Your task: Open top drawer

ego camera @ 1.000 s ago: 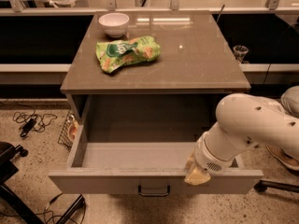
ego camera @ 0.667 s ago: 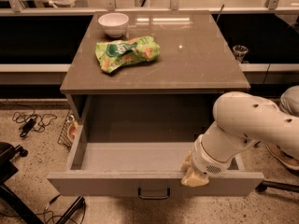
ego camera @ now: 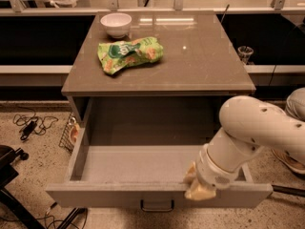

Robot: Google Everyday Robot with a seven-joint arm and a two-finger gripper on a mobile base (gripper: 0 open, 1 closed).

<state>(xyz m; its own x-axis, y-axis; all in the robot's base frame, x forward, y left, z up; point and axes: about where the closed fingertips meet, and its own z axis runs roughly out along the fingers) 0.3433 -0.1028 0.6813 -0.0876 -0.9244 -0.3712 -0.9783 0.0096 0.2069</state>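
Note:
The top drawer (ego camera: 138, 163) is pulled far out of the grey-beige cabinet and shows a deep plain grey interior with nothing in it. Its front panel (ego camera: 105, 195) runs along the bottom of the camera view, with a small black bar handle (ego camera: 157, 206) at its middle. My gripper (ego camera: 198, 185) sits at the top edge of the front panel, right of the handle, at the end of my white arm (ego camera: 252, 132), which reaches in from the right. The arm hides the drawer's right side.
On the cabinet top (ego camera: 205, 56) lie a green snack bag (ego camera: 129, 54) and a white bowl (ego camera: 116, 24). Black cables (ego camera: 31, 124) lie on the speckled floor at the left. A dark chair base (ego camera: 9, 171) stands at the lower left.
The drawer has slid a little further out towards the camera, and my gripper and arm have moved with its front panel.

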